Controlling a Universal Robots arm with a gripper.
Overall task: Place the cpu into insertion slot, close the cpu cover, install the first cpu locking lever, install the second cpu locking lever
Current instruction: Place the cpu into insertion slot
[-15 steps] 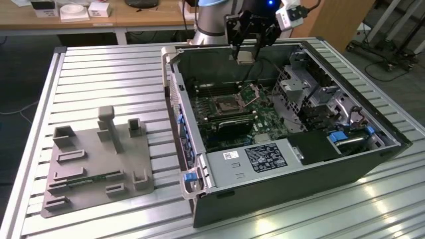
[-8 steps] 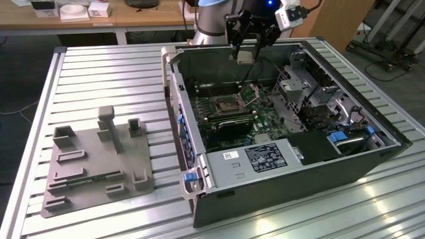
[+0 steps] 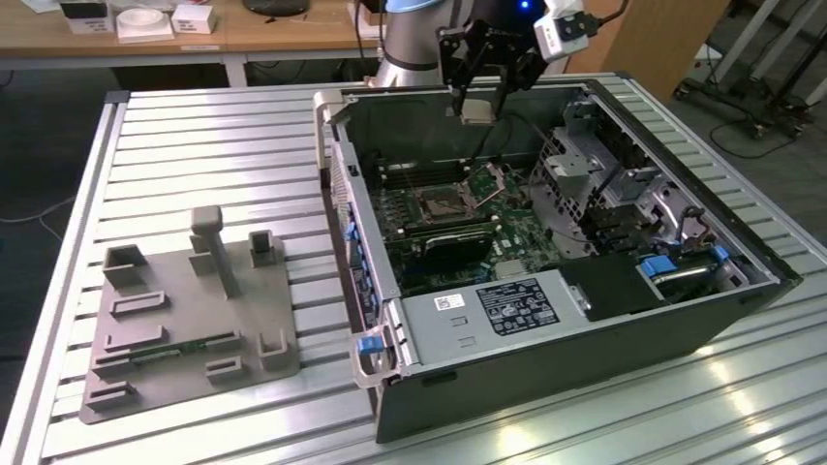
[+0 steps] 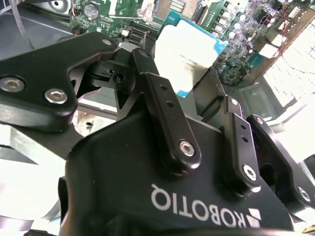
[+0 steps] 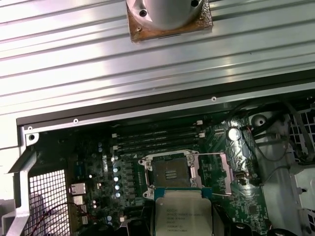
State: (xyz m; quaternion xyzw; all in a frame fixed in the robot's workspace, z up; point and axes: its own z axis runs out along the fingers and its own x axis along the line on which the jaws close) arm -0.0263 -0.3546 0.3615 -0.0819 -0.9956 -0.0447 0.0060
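In the exterior view my gripper (image 3: 481, 101) hangs above the far rim of the open black computer case (image 3: 543, 363), shut on the cpu (image 3: 478, 110), a small pale square chip. Both wrist views show the cpu (image 4: 189, 51) (image 5: 183, 215) pinched between the black fingers (image 4: 165, 110). Below it, on the green board, lies the insertion slot (image 3: 437, 205) (image 5: 170, 173), its dark centre bare inside a silvery rim. The cpu cover (image 3: 489, 181) (image 5: 214, 178) is swung open beside the slot. The cpu is well above the slot and apart from it.
Long black memory slots (image 5: 157, 140) run beside the socket. A metal drive cage (image 3: 601, 179) fills the case on the exterior view's right. A grey fixture plate (image 3: 194, 320) with upright posts lies on the slatted aluminium table (image 3: 207, 136). The arm's base (image 5: 167, 14) stands behind the case.
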